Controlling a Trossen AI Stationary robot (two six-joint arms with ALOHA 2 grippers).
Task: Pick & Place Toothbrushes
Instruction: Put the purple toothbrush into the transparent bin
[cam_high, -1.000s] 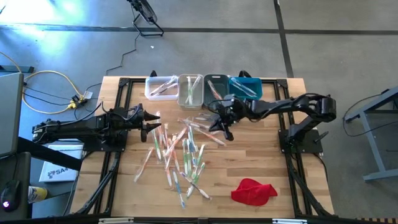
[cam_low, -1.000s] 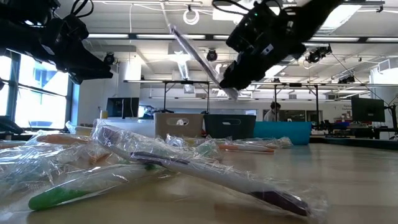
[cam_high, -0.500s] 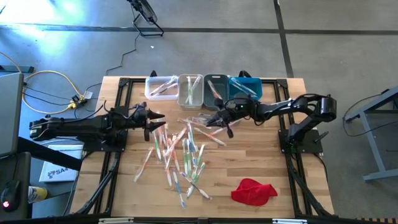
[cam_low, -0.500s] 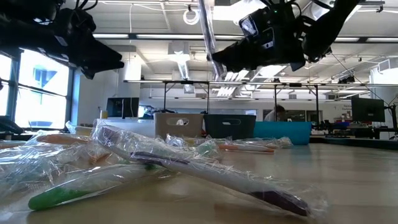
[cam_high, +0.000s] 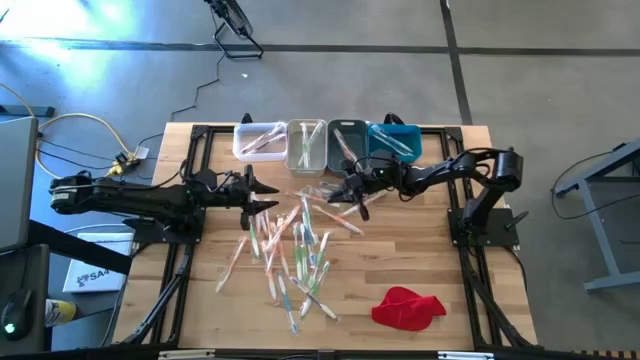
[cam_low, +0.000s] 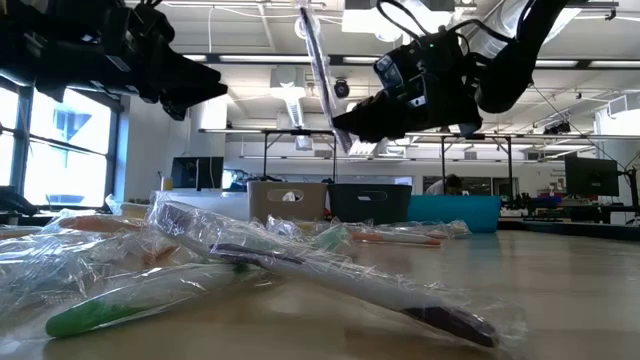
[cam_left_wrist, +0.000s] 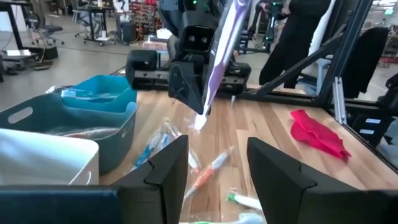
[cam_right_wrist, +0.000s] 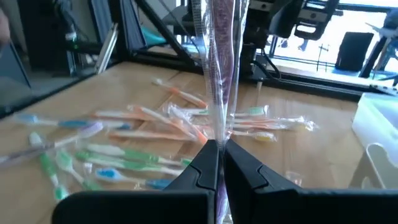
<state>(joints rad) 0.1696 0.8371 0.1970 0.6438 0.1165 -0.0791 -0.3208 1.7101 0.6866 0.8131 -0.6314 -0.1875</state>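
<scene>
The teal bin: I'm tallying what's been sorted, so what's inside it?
The teal bin holds at least one wrapped toothbrush, lying slanted in the high view. Its walls hide the floor in the low view, so an exact count isn't possible.

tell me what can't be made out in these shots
- Held toothbrush: its top is cut off by the right wrist view's upper edge, its lower end hidden between the right hand's fingers.
- Grey bin: low view shows only its wall, contents hidden.
- Left hand: its fingers' bases are cut off by the left wrist view's bottom edge.
</scene>
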